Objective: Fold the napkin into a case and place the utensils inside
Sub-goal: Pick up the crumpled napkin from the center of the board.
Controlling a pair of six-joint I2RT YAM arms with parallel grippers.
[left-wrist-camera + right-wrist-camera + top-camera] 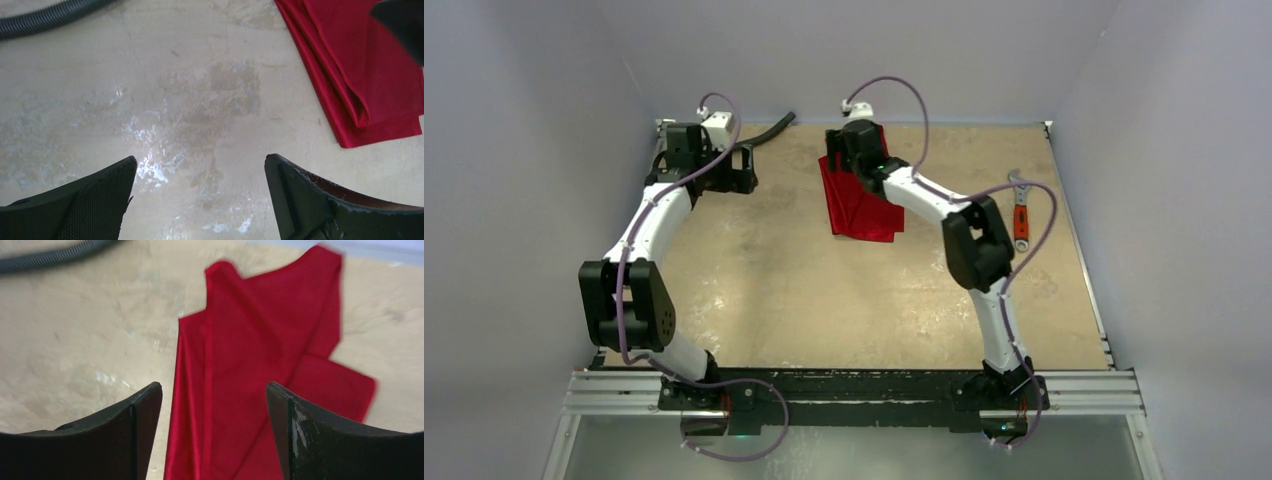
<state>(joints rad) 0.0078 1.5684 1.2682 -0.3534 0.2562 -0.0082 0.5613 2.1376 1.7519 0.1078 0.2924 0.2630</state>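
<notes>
The red napkin (pixel 864 208) lies loosely folded in uneven layers at the far middle of the table, and no case shows. My right gripper (pixel 850 148) hovers over its far part. In the right wrist view its jaws (pixel 214 387) stand open, with the napkin (pixel 260 340) lying beneath and between them and nothing pinched. My left gripper (pixel 746 168) is off to the left of the cloth. It is open (pixel 200 162) over bare tabletop, with the napkin (pixel 360 65) at upper right. The utensils are out of view.
A black ribbed hose (pixel 770 128) curves along the far edge, and shows too as a hose (pixel 45 17) in the left wrist view. An orange-handled wrench (pixel 1021 212) lies at the right. Grey walls close in the table on three sides.
</notes>
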